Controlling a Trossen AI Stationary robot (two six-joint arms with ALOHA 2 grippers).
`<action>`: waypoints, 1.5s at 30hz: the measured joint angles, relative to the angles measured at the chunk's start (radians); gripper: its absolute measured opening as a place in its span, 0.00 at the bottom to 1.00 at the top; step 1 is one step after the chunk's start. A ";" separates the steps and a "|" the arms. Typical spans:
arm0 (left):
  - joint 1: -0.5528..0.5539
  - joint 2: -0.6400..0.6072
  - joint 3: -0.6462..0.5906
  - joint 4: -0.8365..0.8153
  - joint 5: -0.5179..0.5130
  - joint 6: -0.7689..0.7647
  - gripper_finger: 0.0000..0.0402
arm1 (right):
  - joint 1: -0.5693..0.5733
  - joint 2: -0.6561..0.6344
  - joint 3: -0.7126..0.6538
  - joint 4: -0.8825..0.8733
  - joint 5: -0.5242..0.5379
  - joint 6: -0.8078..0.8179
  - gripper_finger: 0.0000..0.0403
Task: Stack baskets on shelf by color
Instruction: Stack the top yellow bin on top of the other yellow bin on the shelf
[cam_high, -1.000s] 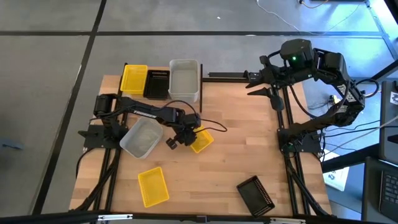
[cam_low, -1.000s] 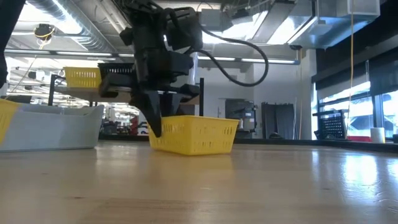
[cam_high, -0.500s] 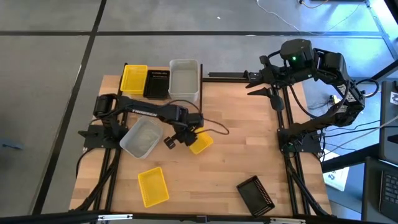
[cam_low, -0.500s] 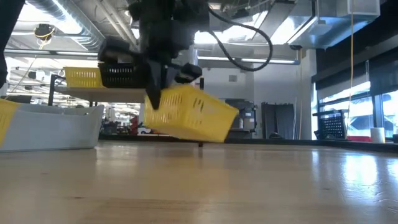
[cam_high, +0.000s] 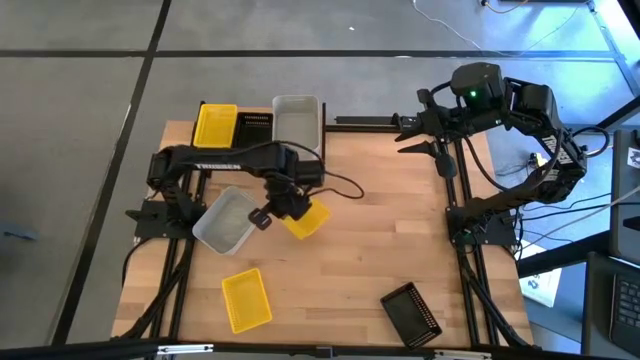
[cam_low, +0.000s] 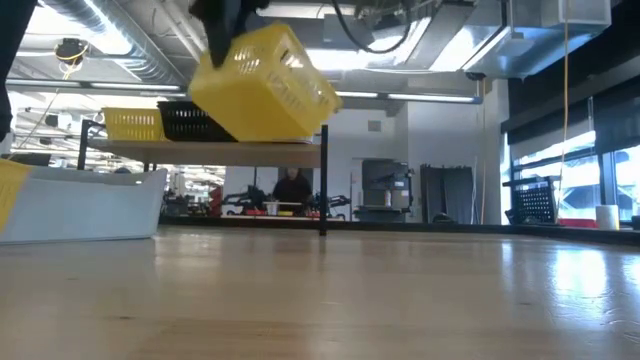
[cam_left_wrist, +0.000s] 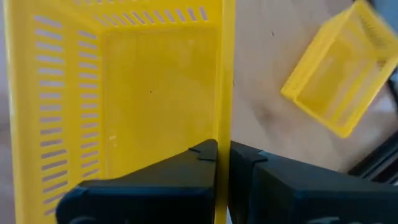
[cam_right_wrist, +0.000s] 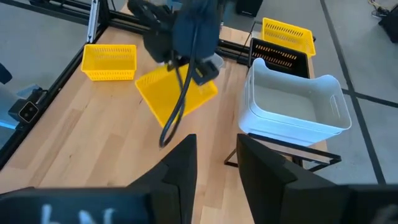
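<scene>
My left gripper (cam_high: 289, 212) is shut on a yellow basket (cam_high: 307, 220), which hangs high above the table's middle and shows tilted in the low view (cam_low: 265, 85). The shelf (cam_low: 230, 151) at the far left carries a yellow basket (cam_high: 215, 125), a black one (cam_high: 252, 131) and a white one (cam_high: 297, 127), each standing on its bottom. Another white basket (cam_high: 226, 221), a yellow basket (cam_high: 245, 299) and a black basket (cam_high: 411, 312) stand on the table. My right gripper (cam_right_wrist: 214, 163) waits open, high over the far right corner. My left gripper pinches one side wall of the yellow basket at its rim (cam_left_wrist: 223, 118), with one finger (cam_left_wrist: 180, 171) inside the basket and the other (cam_left_wrist: 267, 171) outside. The fingers come from above, pointing steeply down. The basket hangs tilted below them, clear of the table.
The loose white basket sits just left of the held one, near the left arm's base. The near yellow basket and the black basket lie toward the table's front edge. Bare wood (cam_high: 390, 220) spans the middle and right. The shelf's black rail (cam_high: 360, 122) runs along the far edge.
My left gripper has taken hold of the yellow basket's wall and risen well above the table, shifting slightly toward the left edge. The basket, which stood flat on the wood, first tipped with one end up and now hangs tilted, lifted clear.
</scene>
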 joint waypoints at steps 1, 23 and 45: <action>0.000 0.000 0.020 -0.019 0.000 -0.033 0.00 | 0.000 0.000 0.000 0.000 0.000 0.001 0.28; 0.036 -0.217 0.328 -0.145 -0.783 -1.365 0.00 | 0.000 0.044 0.000 0.089 0.392 0.029 0.28; 0.666 -0.248 0.103 -0.152 -0.565 -1.364 0.00 | 0.000 0.144 0.000 0.141 0.393 0.026 0.28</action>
